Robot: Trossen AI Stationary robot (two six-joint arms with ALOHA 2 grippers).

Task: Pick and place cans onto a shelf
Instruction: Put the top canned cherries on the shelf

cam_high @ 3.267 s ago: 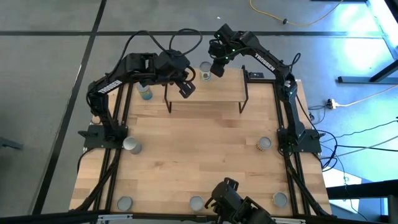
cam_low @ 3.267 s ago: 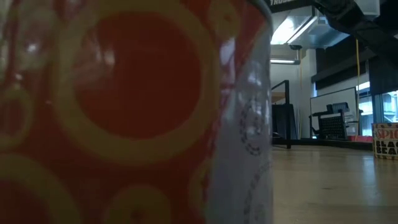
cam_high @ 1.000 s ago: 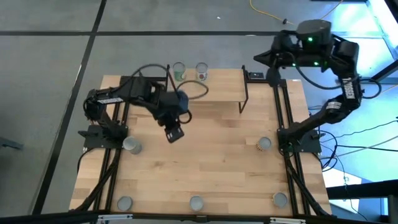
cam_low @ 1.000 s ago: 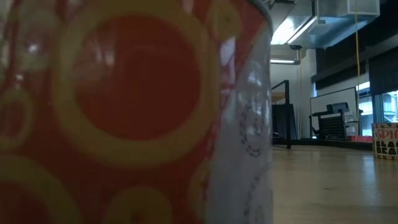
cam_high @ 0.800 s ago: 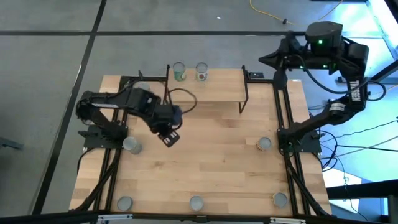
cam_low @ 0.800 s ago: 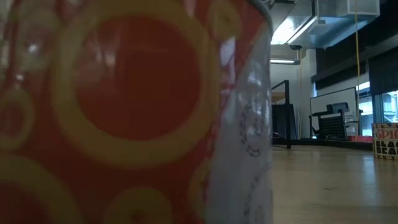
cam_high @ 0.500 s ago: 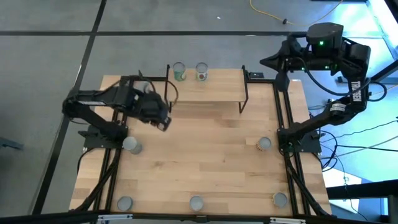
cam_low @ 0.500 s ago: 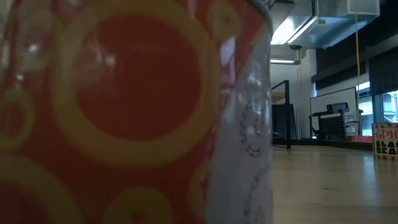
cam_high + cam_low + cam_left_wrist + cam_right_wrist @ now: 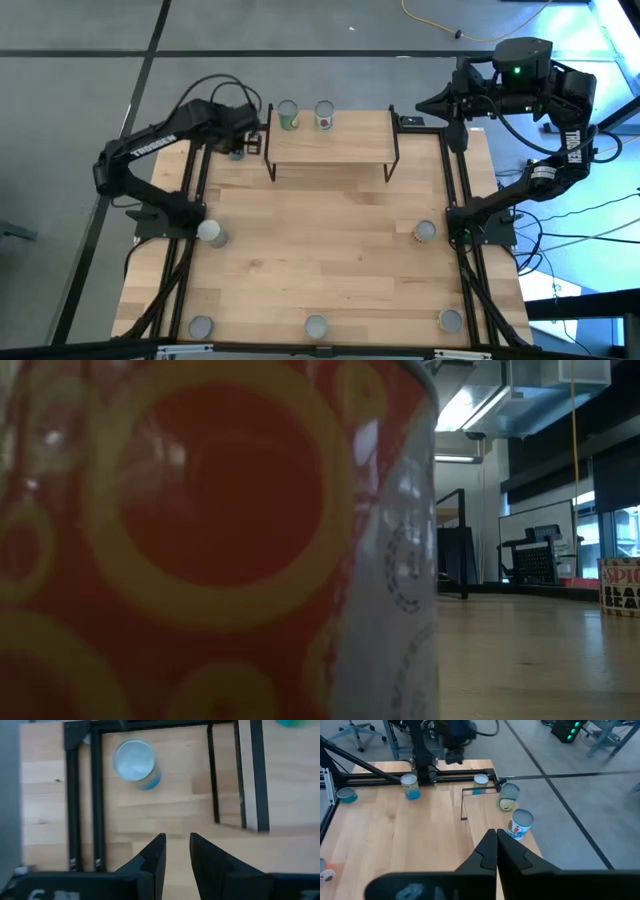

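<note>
Left gripper, fingers parted and empty, hovers near the blue-labelled, silver-topped metal can: judged rigid, smooth, moderately heavy, best clasped across its mid-height sides.

Grey floor with dark seams, yellow cable, ceiling lights

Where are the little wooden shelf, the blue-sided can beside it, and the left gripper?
Light-wood shelf on black legs [image 9: 340, 135]: high view, board top holding two cans.
Blue-sided silver-topped can [image 9: 134, 760]: left wrist view, round lid.
Left gripper [image 9: 176, 851]: left wrist view, gap between its open fingertips.
</note>
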